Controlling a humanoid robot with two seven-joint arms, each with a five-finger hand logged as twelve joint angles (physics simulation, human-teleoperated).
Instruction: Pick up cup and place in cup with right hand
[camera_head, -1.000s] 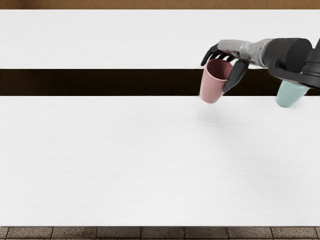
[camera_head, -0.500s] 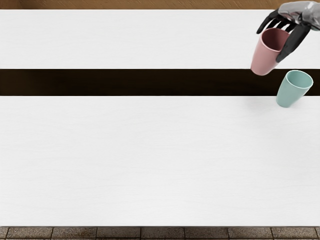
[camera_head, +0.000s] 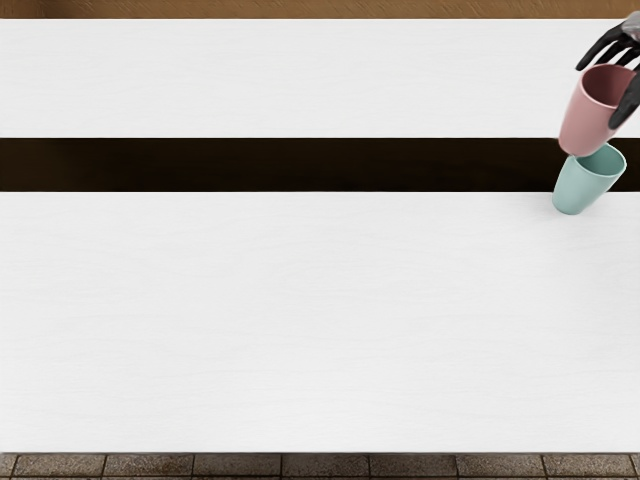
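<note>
White tabletop (camera_head: 250, 320) on the left, faint streaky grain, dark band (camera_head: 250, 165) across it. Over right, 2 smooth tapered cups: the teal cup (camera_head: 582, 190) is upright, nearer me than my right hand (camera_head: 631, 28). I've got the pink cup (camera_head: 585, 120) gripped, long axis roughly matching teal's, base overlapping its rim's left side. Can't tell if they touch; probably needs nudging right before lowering.

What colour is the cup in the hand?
Pink; the cup shows best in the head view.
</note>
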